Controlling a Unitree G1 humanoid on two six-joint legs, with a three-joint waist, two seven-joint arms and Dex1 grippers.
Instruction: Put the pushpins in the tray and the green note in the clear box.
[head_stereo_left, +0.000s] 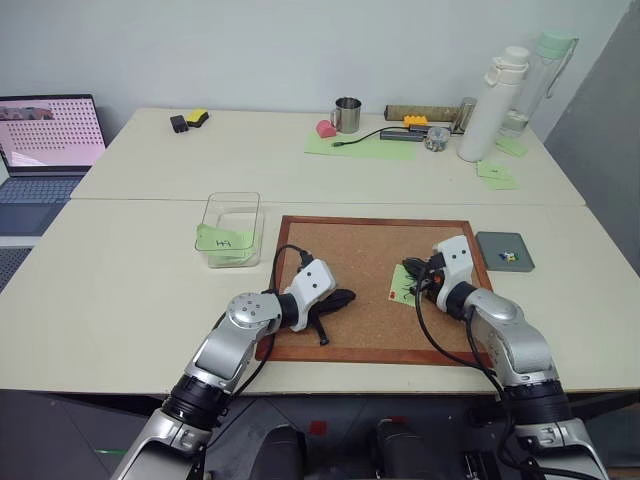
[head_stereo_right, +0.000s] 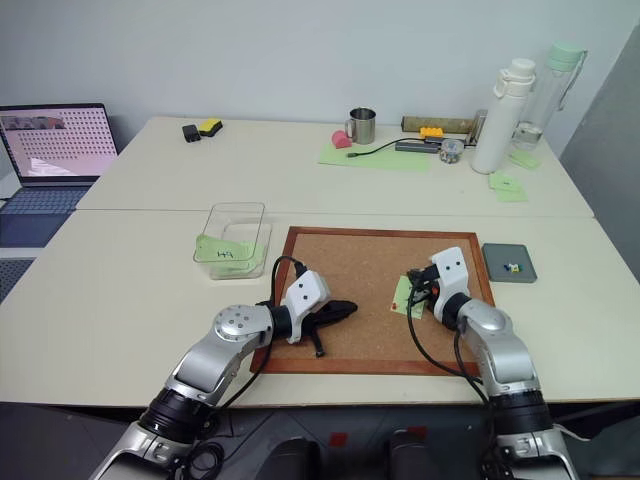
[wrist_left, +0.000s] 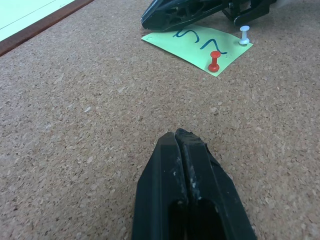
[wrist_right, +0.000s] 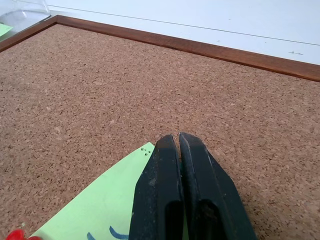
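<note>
The green note (wrist_left: 192, 41) with the dark "5" and "?" lies on the corkboard (head_stereo_left: 360, 260), right of centre. A red pushpin (wrist_left: 214, 60) and a white pushpin (wrist_left: 244, 34) stand in it. My right gripper (wrist_right: 177, 142) is shut, its tips above the note's (wrist_right: 105, 210) corner, and nothing shows between its fingers. My left gripper (wrist_left: 181, 142) is shut and empty, low over bare cork to the note's left. The dark grey tray (head_stereo_left: 492, 242) sits right of the board with small pins in it. The clear box (head_stereo_left: 232, 215) stands left of the board and holds a green note marked "H9".
The wood frame (head_stereo_left: 380, 221) rims the corkboard. A laptop is off the table, past its left edge. On the far table are a metal mug (head_stereo_left: 347, 114), two bottles (head_stereo_left: 495, 100), a green mat (head_stereo_left: 360, 145) with a cable, and loose green notes (head_stereo_left: 497, 176).
</note>
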